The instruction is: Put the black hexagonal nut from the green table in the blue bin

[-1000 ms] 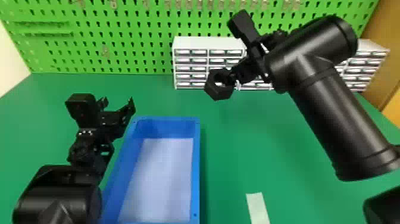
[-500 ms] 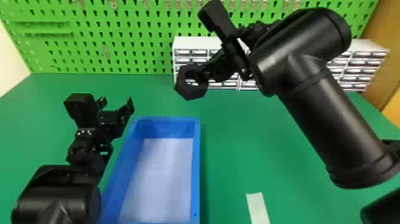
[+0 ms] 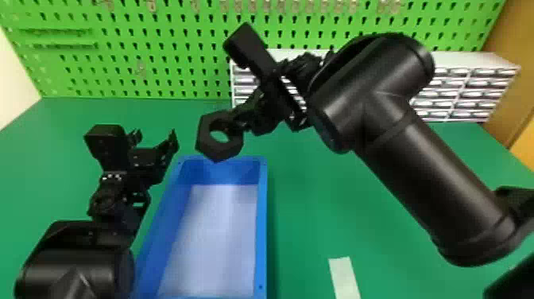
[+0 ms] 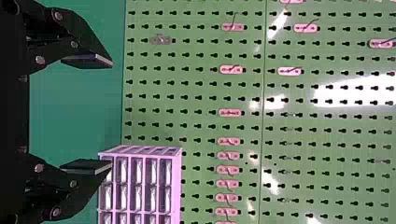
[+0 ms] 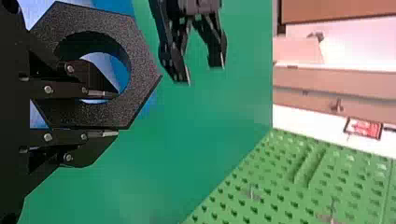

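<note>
Right claw (image 3: 238, 124) of mine: nearly closed, pinching one wall of the thick black hexagonal nut (image 3: 214, 150) between its two flat black fingers. One finger sits in the round hole, the other lies along an outer flat side; gap about as wide as the nut's wall. Nut surface is speckled and matte, hole turned toward my head camera. Nut is up off the flat green table (image 3: 318, 187), out past my fingertips. In the head view its lowest corner overlaps the far rim of the blue rectangular plastic bin (image 3: 262, 222); can't tell how high above the rim. My right wrist view has blue bin behind the nut and through its hole.

Left claw (image 3: 155, 138) of mine: just left of the bin near its far end, two fingers wide apart, nothing between them. Left wrist view agrees: fingers well spread, green tabletop and the green perforated pegboard (image 4: 196, 112) beyond. My right wrist view also catches this left claw past the nut, not touching it.

Bin stands on the table, long side running away from me, pale flat floor inside. Short pale flat strip (image 3: 344, 276) on the table, to the right of the bin. White many-drawered cabinet (image 3: 476, 59) at the back of the table, against the pegboard, partly behind my right arm. Small metal hooks (image 4: 231, 70) on the board.
</note>
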`<action>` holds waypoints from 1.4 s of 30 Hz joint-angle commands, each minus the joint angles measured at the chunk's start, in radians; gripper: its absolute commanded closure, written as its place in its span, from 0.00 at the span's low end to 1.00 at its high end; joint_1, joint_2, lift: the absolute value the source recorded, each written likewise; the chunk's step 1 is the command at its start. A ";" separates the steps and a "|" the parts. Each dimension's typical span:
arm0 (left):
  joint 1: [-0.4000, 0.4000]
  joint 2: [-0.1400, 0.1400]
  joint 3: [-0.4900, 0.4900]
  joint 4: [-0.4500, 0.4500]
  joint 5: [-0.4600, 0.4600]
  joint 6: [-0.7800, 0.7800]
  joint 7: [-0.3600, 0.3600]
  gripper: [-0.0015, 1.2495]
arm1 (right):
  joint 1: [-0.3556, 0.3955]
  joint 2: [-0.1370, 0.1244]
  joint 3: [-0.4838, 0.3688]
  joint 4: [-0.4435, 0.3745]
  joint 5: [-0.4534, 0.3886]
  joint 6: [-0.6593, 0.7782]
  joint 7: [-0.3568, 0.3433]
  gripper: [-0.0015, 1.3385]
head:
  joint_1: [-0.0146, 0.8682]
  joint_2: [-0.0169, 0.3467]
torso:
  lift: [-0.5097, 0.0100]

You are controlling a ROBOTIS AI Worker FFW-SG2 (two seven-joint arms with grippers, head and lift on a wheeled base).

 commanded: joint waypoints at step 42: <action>0.002 0.000 -0.002 0.000 -0.001 0.001 0.000 0.39 | -0.032 -0.039 0.283 0.100 -0.211 -0.044 -0.141 0.71 | 0.79 0.19 | 0.80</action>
